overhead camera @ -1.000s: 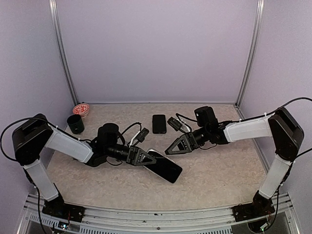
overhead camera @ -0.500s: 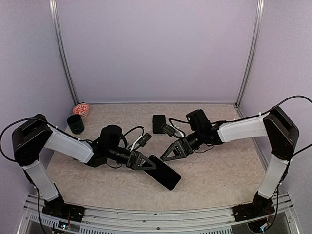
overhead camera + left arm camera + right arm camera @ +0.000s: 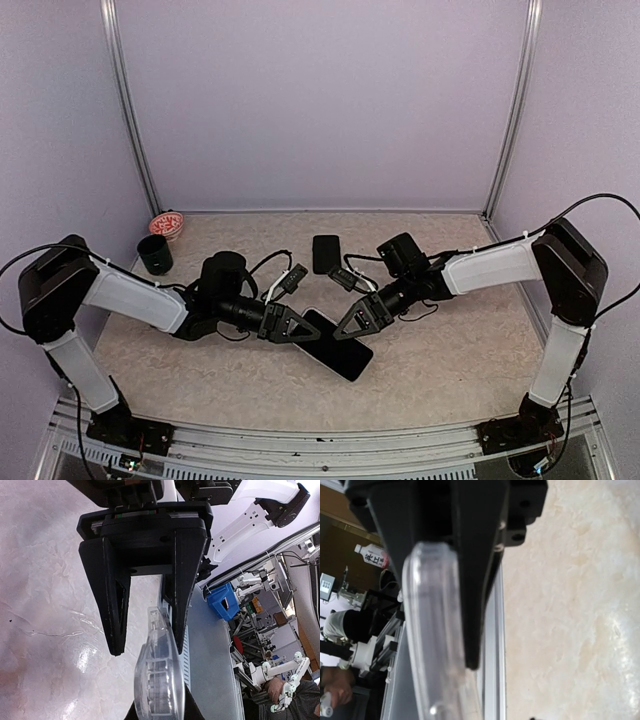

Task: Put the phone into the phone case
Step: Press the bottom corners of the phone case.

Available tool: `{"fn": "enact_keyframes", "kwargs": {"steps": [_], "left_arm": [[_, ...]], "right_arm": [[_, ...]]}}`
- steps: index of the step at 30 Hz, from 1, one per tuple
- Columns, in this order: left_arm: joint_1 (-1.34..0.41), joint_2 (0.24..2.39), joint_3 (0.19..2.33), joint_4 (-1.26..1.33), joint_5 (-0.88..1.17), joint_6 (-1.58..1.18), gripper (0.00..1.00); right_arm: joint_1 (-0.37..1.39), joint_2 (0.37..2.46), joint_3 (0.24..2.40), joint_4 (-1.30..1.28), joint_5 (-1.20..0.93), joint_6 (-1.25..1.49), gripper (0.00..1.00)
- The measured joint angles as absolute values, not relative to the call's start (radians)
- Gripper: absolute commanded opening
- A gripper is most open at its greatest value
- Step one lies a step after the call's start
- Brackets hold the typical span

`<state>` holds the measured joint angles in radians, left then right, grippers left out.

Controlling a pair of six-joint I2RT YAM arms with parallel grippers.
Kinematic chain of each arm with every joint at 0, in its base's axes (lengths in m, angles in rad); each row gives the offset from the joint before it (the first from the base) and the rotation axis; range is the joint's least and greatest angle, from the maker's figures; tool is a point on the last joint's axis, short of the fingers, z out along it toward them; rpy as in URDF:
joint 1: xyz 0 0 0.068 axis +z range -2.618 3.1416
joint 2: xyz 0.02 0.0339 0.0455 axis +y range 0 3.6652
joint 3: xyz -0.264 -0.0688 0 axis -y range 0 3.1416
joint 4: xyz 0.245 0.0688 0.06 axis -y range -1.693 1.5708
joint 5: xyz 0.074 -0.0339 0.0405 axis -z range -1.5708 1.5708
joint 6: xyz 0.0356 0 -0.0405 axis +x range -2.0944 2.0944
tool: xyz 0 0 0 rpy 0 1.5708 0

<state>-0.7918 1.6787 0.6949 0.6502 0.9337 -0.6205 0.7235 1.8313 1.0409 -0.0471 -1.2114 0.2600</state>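
Note:
My left gripper (image 3: 303, 327) is shut on one end of a clear phone case (image 3: 157, 680). From above this shows as a dark glossy slab with a pale rim (image 3: 338, 348), slanting toward the table's front. I take the dark face for the phone, and cannot tell how far it sits in the case. My right gripper (image 3: 352, 323) has come to the slab's far long edge. In the right wrist view the clear case rim (image 3: 432, 630) lies against one black finger (image 3: 470, 605). The other finger is hidden.
A small black rectangular object (image 3: 326, 253) lies flat behind the two grippers. A dark cup (image 3: 154, 254) and a red-and-white round lid (image 3: 166, 225) stand at the back left. Walls and metal posts close in the table (image 3: 450, 360) on three sides.
My right gripper has come down a little beside the slab's edge, and its fingers have narrowed. My left gripper has kept its hold, the slab shifting only slightly.

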Motion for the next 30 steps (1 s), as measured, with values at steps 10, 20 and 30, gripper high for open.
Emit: {"fn": "enact_keyframes", "kwargs": {"steps": [10, 20, 30], "left_arm": [[-0.775, 1.679, 0.695, 0.649, 0.918, -0.626, 0.02], [-0.773, 1.679, 0.695, 0.649, 0.920, -0.640, 0.20], [-0.767, 1.679, 0.695, 0.670, 0.918, -0.646, 0.31]], "right_arm": [[0.723, 1.831, 1.035, -0.044, -1.244, 0.234, 0.10], [0.723, 1.831, 1.037, -0.045, -1.249, 0.218, 0.03], [0.723, 1.837, 1.051, -0.075, -1.235, 0.224, 0.00]]}}
